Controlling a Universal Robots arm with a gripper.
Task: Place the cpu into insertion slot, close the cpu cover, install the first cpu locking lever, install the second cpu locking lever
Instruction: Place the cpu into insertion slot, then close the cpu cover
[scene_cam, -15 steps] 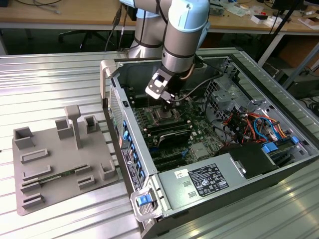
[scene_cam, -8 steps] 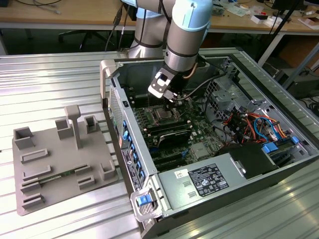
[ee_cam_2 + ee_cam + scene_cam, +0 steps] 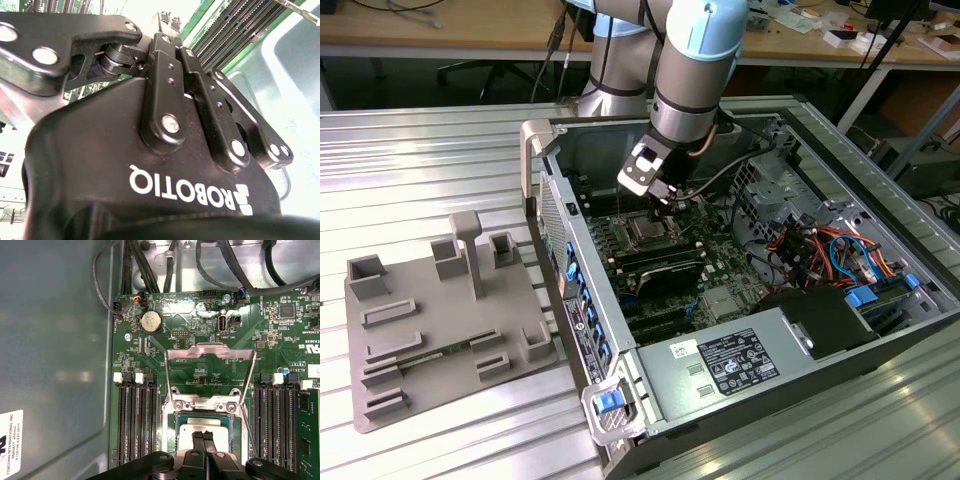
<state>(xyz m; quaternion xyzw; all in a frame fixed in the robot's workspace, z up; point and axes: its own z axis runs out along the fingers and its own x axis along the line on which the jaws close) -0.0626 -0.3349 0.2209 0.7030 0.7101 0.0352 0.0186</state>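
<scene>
Silver-topped, the cpu (image 3: pixel 187 432) sits in the insertion slot (image 3: pixel 168 432), directly under the pincer (image 3: pixel 203 434). Its fingers are pressed together, gripping nothing; the cpu cover (image 3: pixel 210 349) lies swung open just beyond.

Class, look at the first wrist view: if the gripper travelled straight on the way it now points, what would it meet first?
Most likely the cpu, lying in the insertion slot just ahead of the gripper. The cpu cover stands open, off that line. Whether gripper and cpu touch is unclear.
</scene>
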